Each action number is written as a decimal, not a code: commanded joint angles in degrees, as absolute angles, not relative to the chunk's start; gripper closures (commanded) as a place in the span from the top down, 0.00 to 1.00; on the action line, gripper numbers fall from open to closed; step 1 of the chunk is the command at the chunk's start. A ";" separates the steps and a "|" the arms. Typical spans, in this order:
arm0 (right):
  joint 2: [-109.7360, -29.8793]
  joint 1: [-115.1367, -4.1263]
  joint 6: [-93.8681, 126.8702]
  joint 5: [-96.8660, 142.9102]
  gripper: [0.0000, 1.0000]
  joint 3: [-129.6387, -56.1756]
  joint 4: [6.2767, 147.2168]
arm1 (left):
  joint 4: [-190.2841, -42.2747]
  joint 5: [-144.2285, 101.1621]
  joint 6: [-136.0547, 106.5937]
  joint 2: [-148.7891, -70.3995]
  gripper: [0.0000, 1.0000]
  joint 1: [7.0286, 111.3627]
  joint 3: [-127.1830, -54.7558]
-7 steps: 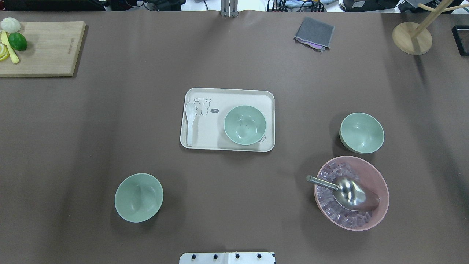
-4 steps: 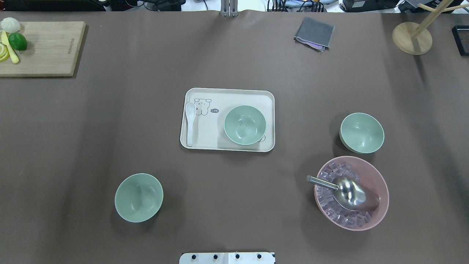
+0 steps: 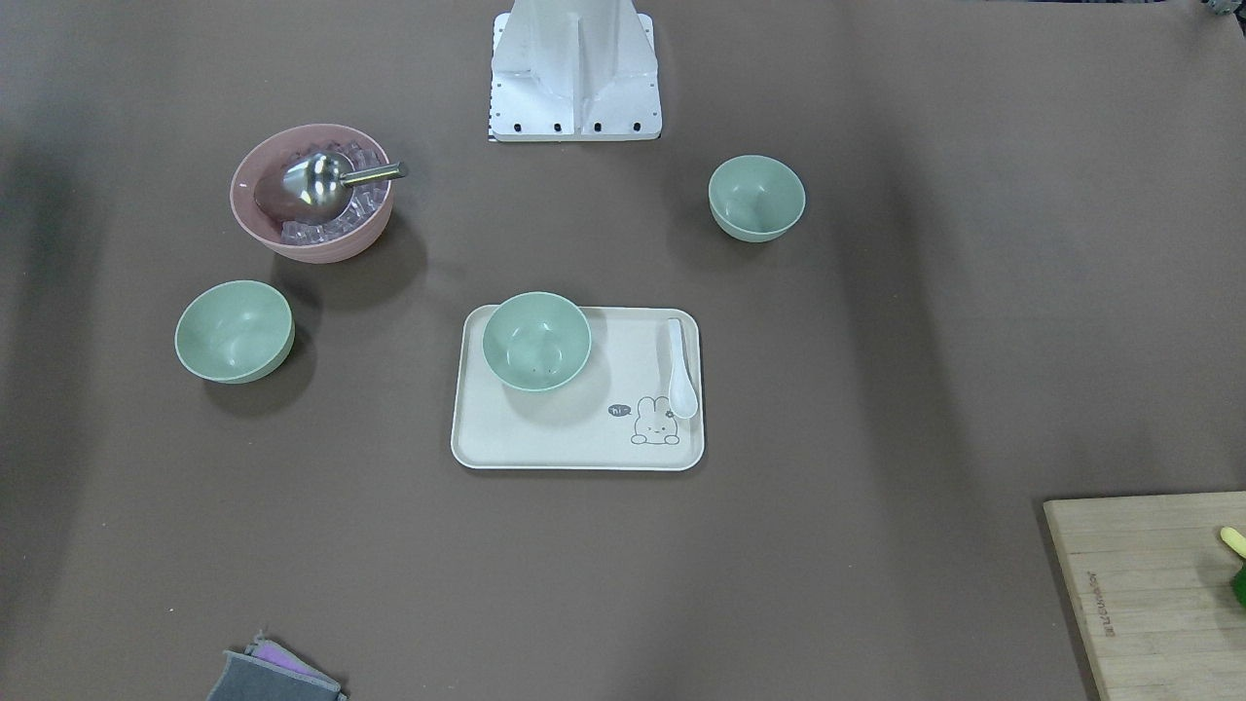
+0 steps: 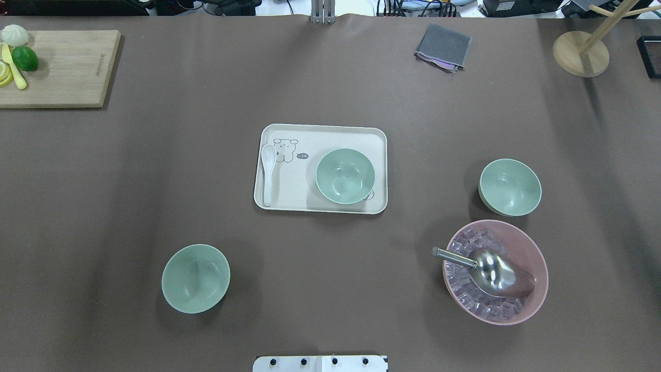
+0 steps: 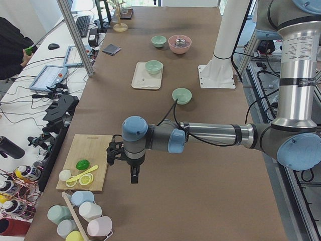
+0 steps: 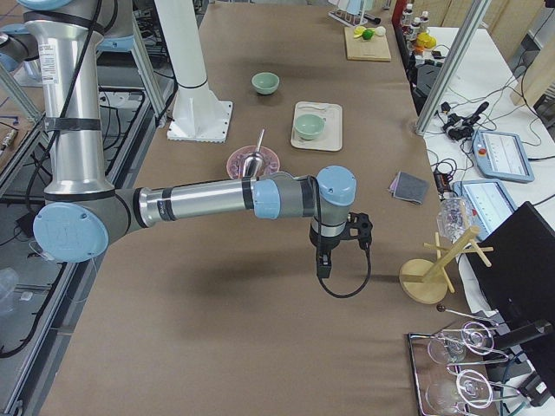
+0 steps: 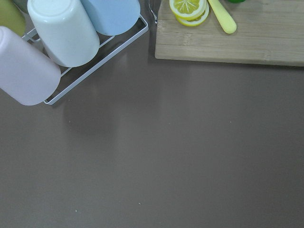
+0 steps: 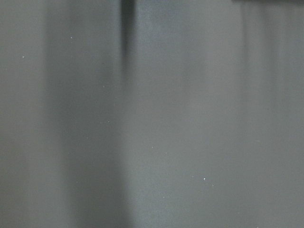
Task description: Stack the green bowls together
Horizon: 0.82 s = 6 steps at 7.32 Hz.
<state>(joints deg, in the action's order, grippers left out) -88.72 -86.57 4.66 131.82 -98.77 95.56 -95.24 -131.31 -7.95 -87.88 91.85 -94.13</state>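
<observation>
Three pale green bowls stand apart, upright and empty. One green bowl (image 4: 345,176) (image 3: 536,341) sits on the cream tray (image 4: 320,137). A second green bowl (image 4: 509,187) (image 3: 234,331) stands on the table to the right, just beyond the pink bowl. The third green bowl (image 4: 195,278) (image 3: 756,198) stands near left. My left gripper (image 5: 134,175) hangs far off to the left by the cutting board. My right gripper (image 6: 321,264) hangs far off to the right near the wooden stand. Both show only in the side views, so I cannot tell whether they are open or shut.
A pink bowl (image 4: 526,248) holds ice cubes and a metal scoop. A white spoon (image 4: 267,173) lies on the tray. A cutting board (image 4: 67,67) with lemon and lime, a grey cloth (image 4: 443,46), a wooden stand (image 4: 581,53) and a cup rack (image 7: 61,38) sit at the table's edges.
</observation>
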 commanded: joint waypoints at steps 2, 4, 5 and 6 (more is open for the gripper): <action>-88.77 -86.57 4.57 131.92 1.00 -98.79 95.54 | -95.27 -131.40 -8.08 -87.98 0.98 91.85 -94.48; -88.59 -86.57 4.74 134.11 1.00 -98.70 93.71 | -95.45 -131.92 -8.09 -92.34 0.98 91.15 -95.44; -88.42 -86.57 4.83 134.12 1.00 -98.88 93.08 | -95.71 -131.58 -7.91 -93.68 0.98 87.49 -95.36; -87.63 -86.49 4.75 134.21 1.00 -98.79 93.08 | -100.15 -131.83 -8.00 -93.78 0.98 85.97 -95.27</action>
<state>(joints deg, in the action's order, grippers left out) -88.33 -86.55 4.76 133.95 -98.81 93.52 -96.61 -131.72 -7.99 -92.86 88.46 -95.28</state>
